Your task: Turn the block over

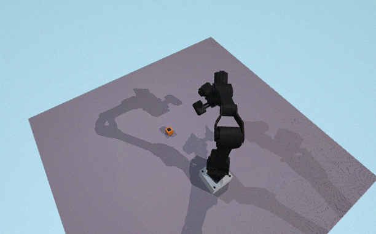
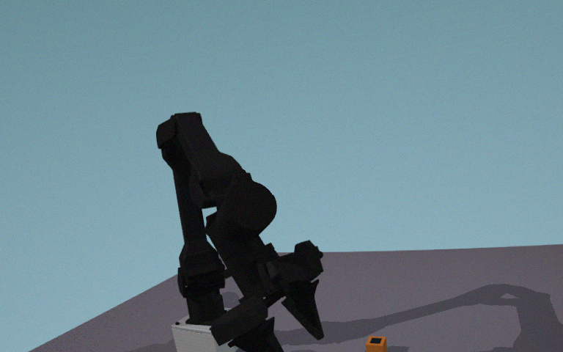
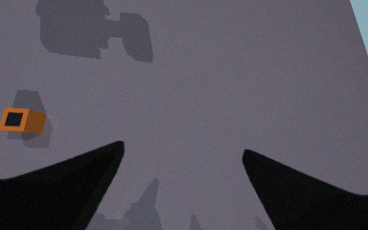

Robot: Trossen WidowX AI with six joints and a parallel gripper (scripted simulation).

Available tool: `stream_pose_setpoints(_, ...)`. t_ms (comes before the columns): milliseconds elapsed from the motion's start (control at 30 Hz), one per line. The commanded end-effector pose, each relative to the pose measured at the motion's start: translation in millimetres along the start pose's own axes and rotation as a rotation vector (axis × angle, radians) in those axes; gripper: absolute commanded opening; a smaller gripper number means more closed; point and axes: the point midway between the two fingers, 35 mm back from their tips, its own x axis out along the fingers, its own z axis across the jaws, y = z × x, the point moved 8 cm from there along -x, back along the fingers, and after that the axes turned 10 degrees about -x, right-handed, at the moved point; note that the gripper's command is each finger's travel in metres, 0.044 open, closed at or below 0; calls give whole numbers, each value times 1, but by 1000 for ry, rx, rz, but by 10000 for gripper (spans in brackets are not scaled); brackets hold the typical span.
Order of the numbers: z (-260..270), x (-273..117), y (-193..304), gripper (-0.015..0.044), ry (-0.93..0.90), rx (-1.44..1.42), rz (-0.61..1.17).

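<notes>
A small orange block (image 1: 171, 133) (image 2: 369, 347) (image 3: 35, 122) rests on the grey-purple table (image 1: 105, 210). A black square mark (image 1: 169, 129) (image 2: 375, 340) (image 3: 13, 119) shows on its upper face. In the wrist view the block is at the far left, beyond the left fingertip. My gripper (image 3: 185, 150) is open with nothing between its fingers. It hangs above the table, off to one side of the block and apart from it. In the exterior view one fingertip is cut off by the lower frame edge. The block's underside is hidden.
The arm's pale base (image 1: 213, 185) (image 2: 195, 338) stands on the table, nearer the camera than the block in the top view. Dark arm shadows lie across the table around the block. A table edge shows at the wrist view's upper right corner.
</notes>
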Motion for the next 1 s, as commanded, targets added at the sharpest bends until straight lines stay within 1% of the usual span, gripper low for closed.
stream_pose_setpoints(0, 33, 16, -30, 440, -88, 23, 95)
stream_pose_setpoints(200, 101, 36, -73, 440, -172, 23, 279)
stream_pose_setpoints(367, 169, 45, -98, 440, -170, -9, 435)
stream_pose_setpoints(433, 190, 44, -100, 440, -161, -20, 469)
stream_pose_setpoints(633, 197, 44, -100, 440, -159, -23, 477)
stream_pose_setpoints(667, 197, 46, -99, 440, -159, -23, 477)
stream_pose_setpoints(767, 202, 72, -85, 440, -159, -23, 477)
stream_pose_setpoints(967, 203, 81, -81, 440, -159, -23, 477)
